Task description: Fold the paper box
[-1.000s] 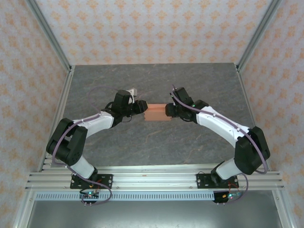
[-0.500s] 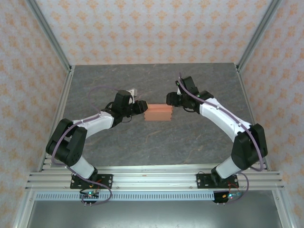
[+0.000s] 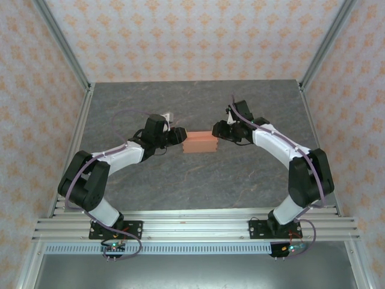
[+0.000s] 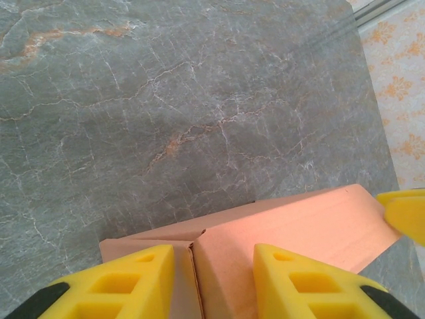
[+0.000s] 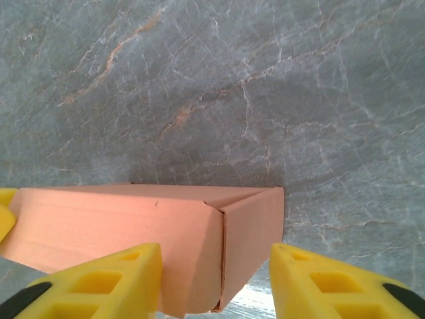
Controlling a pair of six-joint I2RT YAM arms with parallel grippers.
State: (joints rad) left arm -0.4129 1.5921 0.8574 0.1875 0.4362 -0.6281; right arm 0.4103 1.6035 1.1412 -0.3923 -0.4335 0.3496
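Note:
The paper box [image 3: 199, 143] is a small salmon-orange rectangular box lying on the grey marble table between my two grippers. My left gripper [image 3: 179, 136] is at its left end. In the left wrist view the box [image 4: 292, 232] runs under both yellow fingers [image 4: 126, 282], and the gripper [image 4: 214, 282] is open over the corner seam. My right gripper [image 3: 218, 130] is at the right end. In the right wrist view the box [image 5: 119, 229] and its end flap [image 5: 252, 232] lie between the spread fingers [image 5: 319, 282] of the open gripper [image 5: 216, 282].
A small white mount sits on top of the left wrist. Metal frame rails [image 3: 78, 120] and patterned walls border the table on the left, right and far sides. Bare tabletop [image 3: 198, 180] stretches in front of the box.
The right arm has swung its wrist toward the far side and turned at the box's right end. The box has stayed in place. The left arm has stayed put.

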